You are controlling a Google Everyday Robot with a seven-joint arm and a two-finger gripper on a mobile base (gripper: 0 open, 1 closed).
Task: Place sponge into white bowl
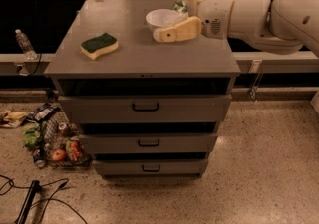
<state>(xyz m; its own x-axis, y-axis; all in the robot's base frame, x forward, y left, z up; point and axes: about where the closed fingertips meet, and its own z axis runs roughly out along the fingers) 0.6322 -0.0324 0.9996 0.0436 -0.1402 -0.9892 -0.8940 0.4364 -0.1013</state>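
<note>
The sponge [99, 45], pale yellow with a dark green top, lies on the left part of the grey cabinet top [139, 56]. The white bowl [162, 19] stands at the back middle of the top. My gripper [172, 33] comes in from the right, well above the cabinet top. It hovers right in front of the bowl and hides part of the bowl's front. It is well to the right of the sponge and holds nothing that I can see.
A small green-and-white object [180, 6] lies just behind the bowl. The cabinet has three drawers with handles [145, 107]. A water bottle [23, 44] stands on the left ledge. Food items and cables [50, 138] litter the floor at lower left.
</note>
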